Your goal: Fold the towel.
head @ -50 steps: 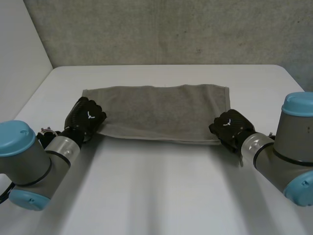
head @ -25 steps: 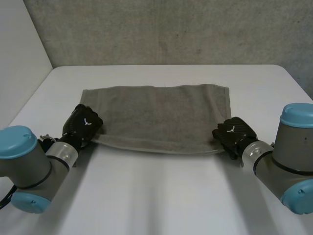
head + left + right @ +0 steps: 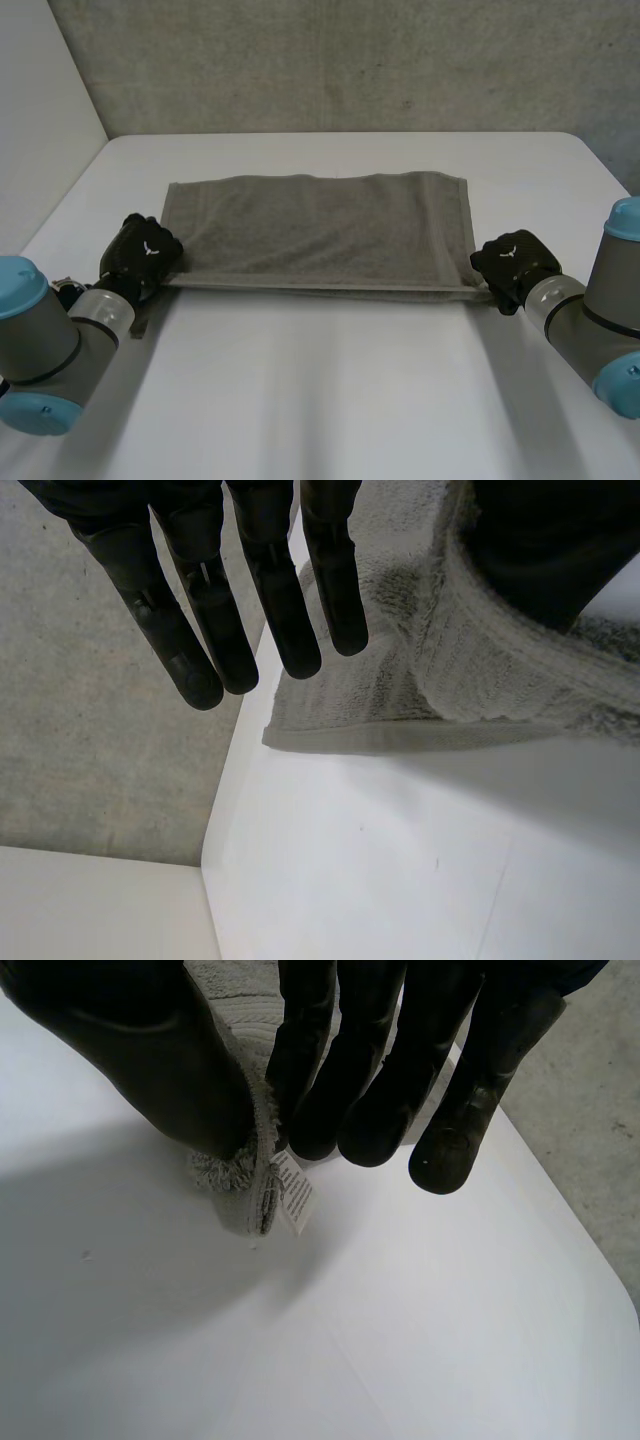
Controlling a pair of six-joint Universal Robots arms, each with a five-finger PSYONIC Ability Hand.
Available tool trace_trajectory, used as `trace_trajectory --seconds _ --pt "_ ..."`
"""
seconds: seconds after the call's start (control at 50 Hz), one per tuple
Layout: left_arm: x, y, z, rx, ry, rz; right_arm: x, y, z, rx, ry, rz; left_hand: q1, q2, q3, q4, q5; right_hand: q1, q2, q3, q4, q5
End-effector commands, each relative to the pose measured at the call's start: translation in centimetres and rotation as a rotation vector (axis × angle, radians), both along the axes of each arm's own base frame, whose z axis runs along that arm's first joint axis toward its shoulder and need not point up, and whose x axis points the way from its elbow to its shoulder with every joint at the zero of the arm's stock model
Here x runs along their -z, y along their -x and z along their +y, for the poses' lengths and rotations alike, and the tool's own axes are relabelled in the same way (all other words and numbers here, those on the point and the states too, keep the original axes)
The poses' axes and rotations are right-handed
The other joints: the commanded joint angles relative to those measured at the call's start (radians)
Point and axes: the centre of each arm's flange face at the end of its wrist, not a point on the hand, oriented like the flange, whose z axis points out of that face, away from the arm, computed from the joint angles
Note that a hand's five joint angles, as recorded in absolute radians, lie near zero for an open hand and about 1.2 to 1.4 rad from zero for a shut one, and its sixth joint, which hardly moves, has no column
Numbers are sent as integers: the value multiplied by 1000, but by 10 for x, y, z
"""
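The left hand (image 3: pixel 140 256) and right hand (image 3: pixel 514 262) are black, with long round-tipped fingers and a small white mark on the back, on grey cylindrical arms (image 3: pixel 92 316) with light-blue caps (image 3: pixel 18 284).

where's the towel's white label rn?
Right wrist view: the white label hangs from the towel corner pinched between the right hand thumb and fingers, at its fingertips.
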Motion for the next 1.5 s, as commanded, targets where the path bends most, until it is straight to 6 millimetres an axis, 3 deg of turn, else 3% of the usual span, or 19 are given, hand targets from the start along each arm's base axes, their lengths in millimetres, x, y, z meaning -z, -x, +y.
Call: trace_trajectory --seconds 0.02,0.18,0.48,0.52,0.54,0.58,0.7,0.82,0.92,1.0,1.04,1.18,1.22,1.3,1.34,1.4,1.44,1.46,1.5 --pt "-4 0 0 -2 10 2 -4 2 -2 9 12 -5 -94 -89 -88 -94 -287 224 63 59 61 95" --pt "-4 -6 -2 -19 3 2 -17 20 -16 66 54 -9 -97 -92 -91 -97 -290 224 63 59 61 95" --pt "-11 -5 4 -14 13 5 -23 31 -27 104 76 -13 -53 -48 -47 -53 -246 224 63 59 61 95" --pt "-10 -4 7 -8 6 3 -25 31 -27 105 81 -14 168 173 174 169 -25 224 63 59 61 95" --pt "-10 -4 7 -8 6 3 -25 31 -27 105 81 -14 170 175 176 170 -23 224 63 59 61 95" --pt "-13 -2 9 -1 15 6 -29 31 -27 105 90 -16 585 590 591 586 392 224 63 59 61 95" --pt "-23 -1 14 8 39 6 -41 32 -25 111 122 -19 587 591 593 587 394 224 63 59 61 95" --pt "-52 -2 23 13 123 8 -74 40 -18 127 171 -21 587 591 593 587 394 224 63 59 61 95" --pt "-79 -7 46 19 191 19 -95 45 6 113 132 -22 587 591 593 587 394 224 63 59 61 95" --pt "-85 -4 64 60 190 20 -104 47 21 84 107 -22 587 591 593 587 394 224 63 59 61 95" --pt "-90 -1 84 118 176 22 -116 57 33 68 114 7 587 591 593 587 394 224 63 59 61 95" --pt "-99 2 109 222 132 33 -139 77 50 40 142 78 587 591 593 587 394 224 63 59 61 95" --pt "-101 3 109 240 126 36 -143 78 50 20 156 86 587 591 593 587 394 224 63 59 61 95" --pt "-104 1 86 232 124 40 -138 76 38 -15 139 67 587 591 593 587 394 224 63 59 61 95" --pt "-87 6 62 233 55 38 -115 71 13 -40 70 61 587 591 593 587 394 224 63 59 61 95" --pt "-78 9 48 225 28 36 -106 62 4 -62 45 65 587 591 593 587 394 224 63 59 61 95" --pt "-59 16 24 195 -17 22 -93 45 -11 -71 15 100 587 591 593 587 394 224 63 59 61 95" --pt "-59 16 24 195 -17 22 -93 45 -11 -71 15 100 587 591 593 587 394 224 63 59 61 95" --pt "-38 24 0 161 -47 3 -79 36 -30 -44 -3 134 587 591 593 587 394 224 63 59 61 95"
